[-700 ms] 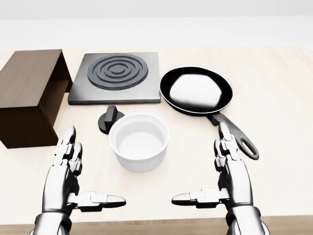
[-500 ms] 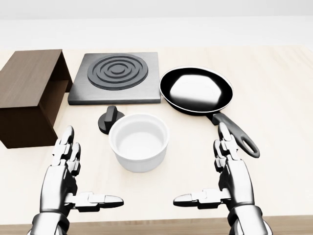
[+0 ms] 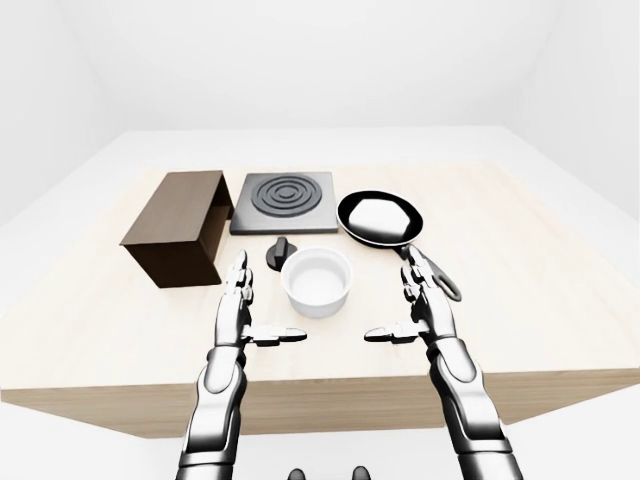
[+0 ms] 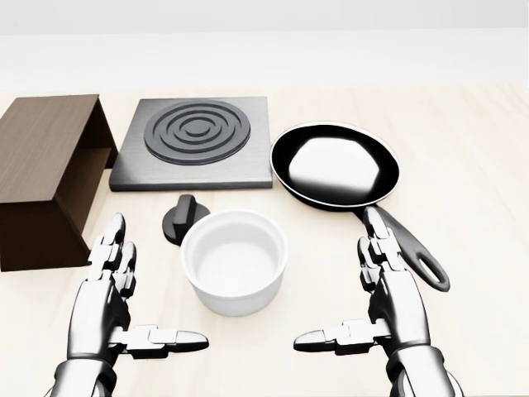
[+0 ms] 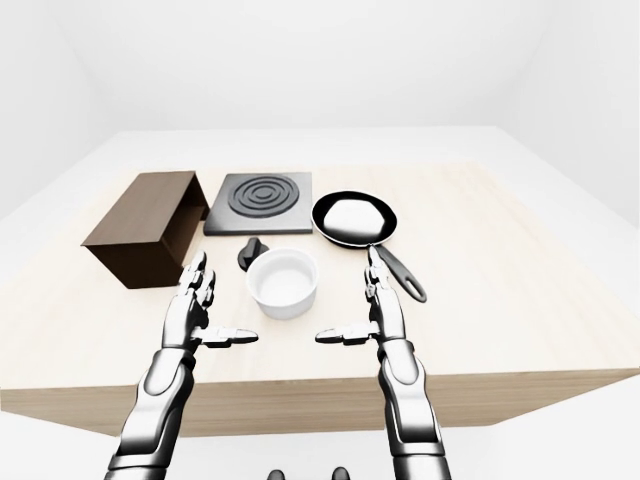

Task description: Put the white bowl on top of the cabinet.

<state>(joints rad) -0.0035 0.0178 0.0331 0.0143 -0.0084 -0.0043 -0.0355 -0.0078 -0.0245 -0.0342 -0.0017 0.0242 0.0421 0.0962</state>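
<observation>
Fingers spread wide on both sides, thumbs pointing inward, nothing held. Left hand (image 4: 111, 302) low at the head view's left, right hand (image 4: 388, 302) low at its right, both apart from the white bowl (image 4: 235, 260) between and above them. Bowl upright on the table (image 4: 479, 182), empty, just beside a small black knob (image 4: 183, 218) at its upper left. Frying pan (image 4: 335, 168) to the upper right, its handle running down past the right fingertips. Stove plate (image 4: 195, 141) above. Cabinet (image 4: 37, 169), dark brown, at the far left, its top bare. Judging from this: no grasp yet, no lift, no placing; seemingly only the approach under way, whole task left.
</observation>
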